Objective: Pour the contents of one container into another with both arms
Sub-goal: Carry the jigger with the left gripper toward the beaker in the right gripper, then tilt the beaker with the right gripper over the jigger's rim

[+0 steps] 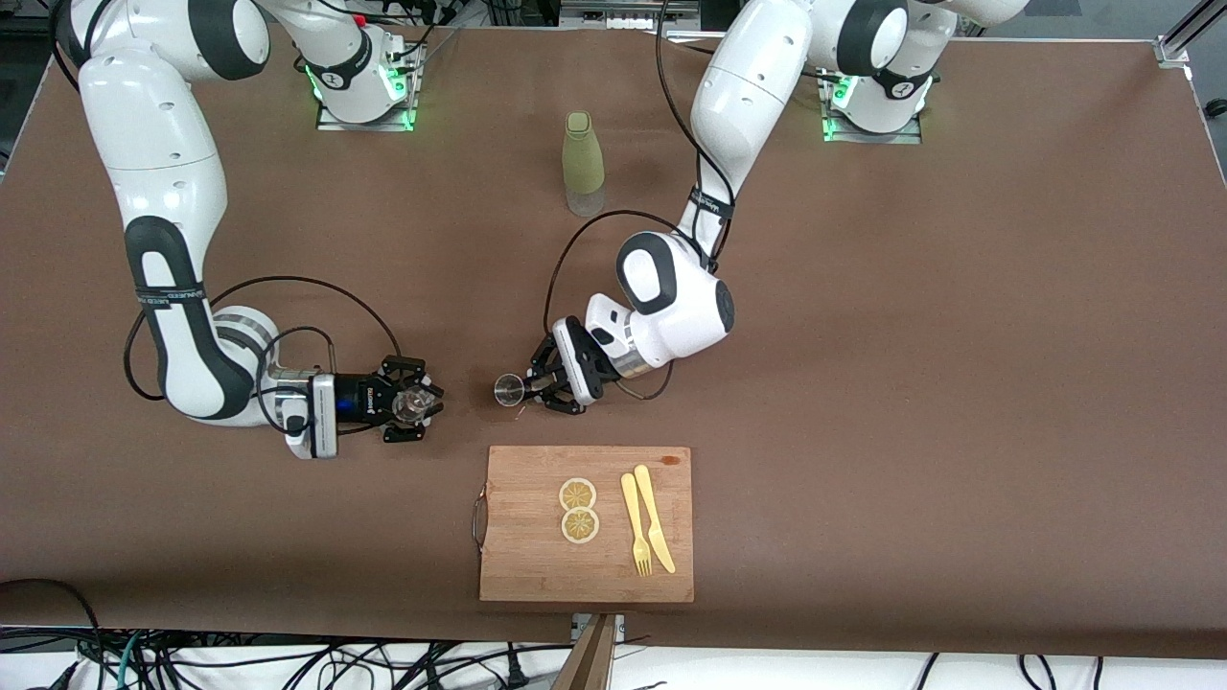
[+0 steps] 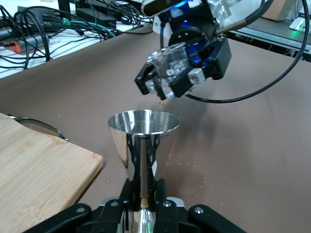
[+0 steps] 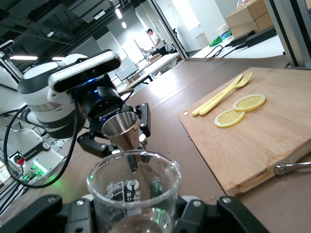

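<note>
Nearest the front camera, a wooden cutting board (image 1: 537,565) is laid on the brown table (image 1: 911,383). Two lemon slices (image 1: 578,509) are set on it, with a yellow plastic fork (image 1: 635,527) and knife (image 1: 654,518) beside them. Farther from the camera than the board, a small shiny metal cup (image 1: 508,390) is pinched upright between the fingers of the left gripper (image 1: 539,381), which are pressed tight on its narrow lower part. Toward the right arm's end of the table, a clear glass beaker (image 1: 413,403) is clamped by the right gripper (image 1: 410,402), whose fingers are closed on its sides. The beaker and the metal cup are kept apart, both mouths facing mostly up, with a small gap between them. Farthest from the camera, a pale green bottle (image 1: 582,163) is stood between the two arm bases.
</note>
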You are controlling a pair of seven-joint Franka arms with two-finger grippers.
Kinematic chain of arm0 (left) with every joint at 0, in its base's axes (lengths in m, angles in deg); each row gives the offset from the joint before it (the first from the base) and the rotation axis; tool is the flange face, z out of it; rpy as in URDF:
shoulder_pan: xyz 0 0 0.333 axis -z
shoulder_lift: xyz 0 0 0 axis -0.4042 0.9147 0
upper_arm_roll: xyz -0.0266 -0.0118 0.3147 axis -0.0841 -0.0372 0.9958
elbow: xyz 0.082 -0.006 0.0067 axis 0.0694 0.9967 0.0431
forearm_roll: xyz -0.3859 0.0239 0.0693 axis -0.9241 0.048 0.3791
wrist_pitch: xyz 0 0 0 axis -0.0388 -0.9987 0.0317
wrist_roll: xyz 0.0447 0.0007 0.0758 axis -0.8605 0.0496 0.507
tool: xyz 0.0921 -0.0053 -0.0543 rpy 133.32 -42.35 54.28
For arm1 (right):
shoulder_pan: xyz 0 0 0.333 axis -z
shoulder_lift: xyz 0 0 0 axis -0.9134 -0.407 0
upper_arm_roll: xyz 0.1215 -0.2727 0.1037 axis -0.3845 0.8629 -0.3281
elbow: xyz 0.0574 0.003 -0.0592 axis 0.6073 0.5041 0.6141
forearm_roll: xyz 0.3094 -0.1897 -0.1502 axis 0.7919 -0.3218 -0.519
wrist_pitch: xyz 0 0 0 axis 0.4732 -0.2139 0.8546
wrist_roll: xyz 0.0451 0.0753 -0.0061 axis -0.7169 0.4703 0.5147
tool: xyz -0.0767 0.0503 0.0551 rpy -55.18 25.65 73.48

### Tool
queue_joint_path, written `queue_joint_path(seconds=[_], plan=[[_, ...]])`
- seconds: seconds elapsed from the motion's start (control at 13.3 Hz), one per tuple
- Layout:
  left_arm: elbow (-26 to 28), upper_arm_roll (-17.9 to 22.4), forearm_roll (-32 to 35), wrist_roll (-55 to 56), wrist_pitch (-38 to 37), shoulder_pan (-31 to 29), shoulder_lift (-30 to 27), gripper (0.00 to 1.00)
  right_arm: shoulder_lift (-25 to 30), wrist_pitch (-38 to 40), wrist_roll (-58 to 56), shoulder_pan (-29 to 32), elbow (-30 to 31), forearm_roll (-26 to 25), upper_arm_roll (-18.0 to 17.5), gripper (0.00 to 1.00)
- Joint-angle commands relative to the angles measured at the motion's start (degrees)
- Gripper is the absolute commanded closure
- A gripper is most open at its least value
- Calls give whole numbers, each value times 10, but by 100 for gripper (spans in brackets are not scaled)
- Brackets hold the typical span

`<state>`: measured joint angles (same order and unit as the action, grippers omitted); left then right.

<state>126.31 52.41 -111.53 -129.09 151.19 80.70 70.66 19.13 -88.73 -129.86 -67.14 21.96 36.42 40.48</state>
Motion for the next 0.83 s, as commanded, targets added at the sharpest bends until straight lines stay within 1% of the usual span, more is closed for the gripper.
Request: queue_joint_path(seconds=[0.0, 0.15, 0.3, 0.38, 0.53, 0.75], plan=[[-36, 37, -20, 37, 21, 24, 31, 100, 7, -23, 42, -4, -12, -17, -7, 75], [-42, 50, -20, 53, 25, 32, 41, 100, 7, -29, 68, -7, -31, -39, -17, 76], [-43, 51, -20, 53, 33, 33, 43, 100, 13, -32, 98, -12, -31, -85, -31, 76], [-55, 57, -20, 53, 33, 33, 48, 100, 14, -35, 101, -15, -29, -98, -38, 76], [-67, 63, -20, 54, 34, 32, 56, 100, 14, -35, 119, -27, -26, -102, -42, 76], [-67, 64, -21, 54, 39, 32, 60, 100, 23, -35, 183, -50, -27, -105, -42, 76]])
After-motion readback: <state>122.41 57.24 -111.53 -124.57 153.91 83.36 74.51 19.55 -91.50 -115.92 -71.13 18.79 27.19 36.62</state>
